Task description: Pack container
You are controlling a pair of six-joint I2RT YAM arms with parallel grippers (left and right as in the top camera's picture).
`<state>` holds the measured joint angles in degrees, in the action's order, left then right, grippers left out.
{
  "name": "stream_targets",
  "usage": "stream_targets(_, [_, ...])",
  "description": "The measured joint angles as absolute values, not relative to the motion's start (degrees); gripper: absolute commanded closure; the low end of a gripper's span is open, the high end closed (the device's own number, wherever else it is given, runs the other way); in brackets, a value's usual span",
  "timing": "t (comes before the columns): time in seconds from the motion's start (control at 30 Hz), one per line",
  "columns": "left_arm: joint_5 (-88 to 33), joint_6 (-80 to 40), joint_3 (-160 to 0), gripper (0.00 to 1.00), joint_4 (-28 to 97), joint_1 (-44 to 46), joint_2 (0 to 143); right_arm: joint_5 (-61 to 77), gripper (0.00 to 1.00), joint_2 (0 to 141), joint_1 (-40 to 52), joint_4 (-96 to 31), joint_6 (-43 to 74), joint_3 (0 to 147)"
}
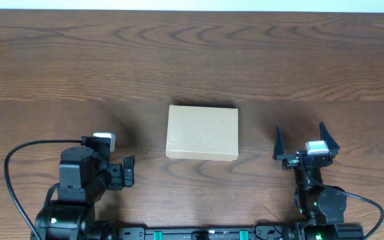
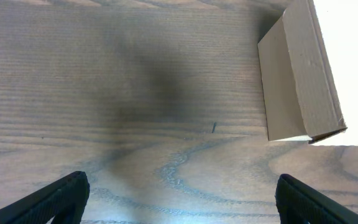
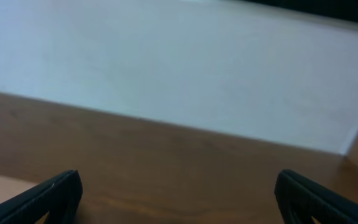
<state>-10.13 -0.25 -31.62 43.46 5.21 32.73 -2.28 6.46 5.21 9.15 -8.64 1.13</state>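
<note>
The container (image 1: 202,133) is a plain tan cardboard box, closed, lying flat at the middle of the wooden table. In the left wrist view it (image 2: 297,74) shows at the upper right, its side wall and top edge visible. My left gripper (image 1: 127,171) is open and empty, held well above the table at the front left, to the left of the box and apart from it; its fingers (image 2: 179,196) frame bare wood. My right gripper (image 1: 302,141) is open and empty at the front right, to the right of the box, pointing away toward the far edge (image 3: 179,196). No hand tools show.
The wooden table (image 1: 192,60) stretches behind the box. The right wrist view shows the table's far edge and a pale wall (image 3: 179,68) beyond it. A black cable (image 1: 12,173) loops at the front left by the left arm's base.
</note>
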Motion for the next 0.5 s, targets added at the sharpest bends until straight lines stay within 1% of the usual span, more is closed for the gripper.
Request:
stream_targets(0.3, [-10.1,-0.3,-31.6,0.05,43.5,5.2,32.7,-3.0,0.01,2.9,4.0,-3.7,-8.4,0.4])
stream_targets(0.5, [-10.1,-0.3,-31.6,0.05,43.5,5.2,32.7,-3.0,0.01,2.6,4.0,-3.8,-8.0,0.4])
